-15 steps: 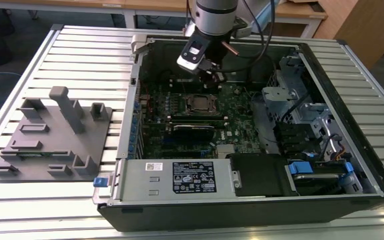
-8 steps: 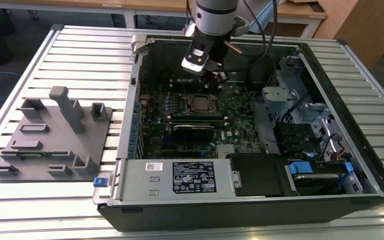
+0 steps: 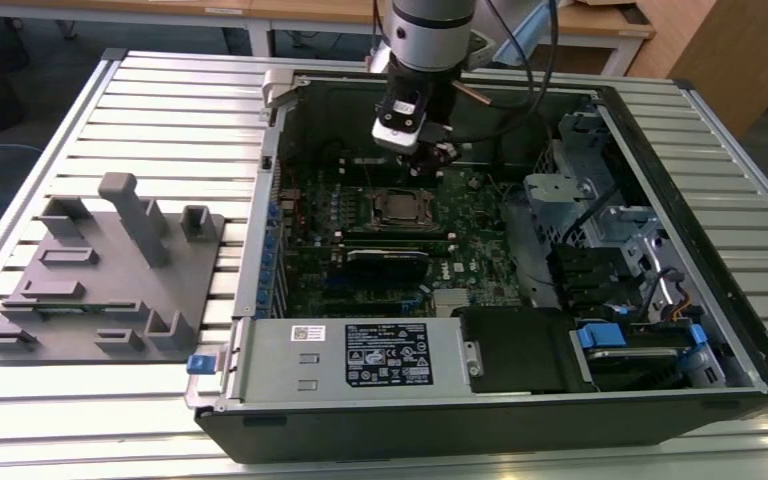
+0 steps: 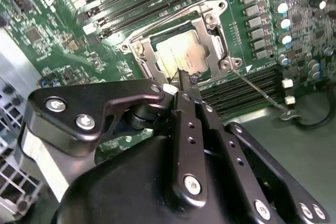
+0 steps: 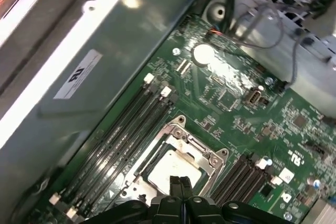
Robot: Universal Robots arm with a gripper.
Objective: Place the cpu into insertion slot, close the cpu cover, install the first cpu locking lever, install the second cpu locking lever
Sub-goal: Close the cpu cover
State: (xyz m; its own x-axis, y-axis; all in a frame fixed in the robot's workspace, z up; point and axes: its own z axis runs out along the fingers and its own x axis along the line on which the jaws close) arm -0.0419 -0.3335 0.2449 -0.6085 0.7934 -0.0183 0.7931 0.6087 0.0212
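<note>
In the exterior view, your gripper [image 3: 434, 152] hung inside the case [image 3: 491, 437], with the insertion slot [image 3: 399, 208] at its 6 o'clock.

In the second wrist view, the jaws were clenched on nothing above the matte-grey cpu [image 4: 178, 53]. It sat under the shiny stamped cpu cover [image 4: 209, 20], and a thin wire lever [image 4: 257, 90] splayed loose.

In the first wrist view, the square frame lay flat. I judge lever-latching was in hand, calling for a press-and-hook.

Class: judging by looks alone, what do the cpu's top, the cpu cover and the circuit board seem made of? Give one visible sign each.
The cpu: metal top, likely, matt silvery-grey with a soft sheen. The cpu cover: thin bright sheet metal, probably steel, glinting at its edges. The circuit board: glossy green laminate, probably; light glares off it.
</note>
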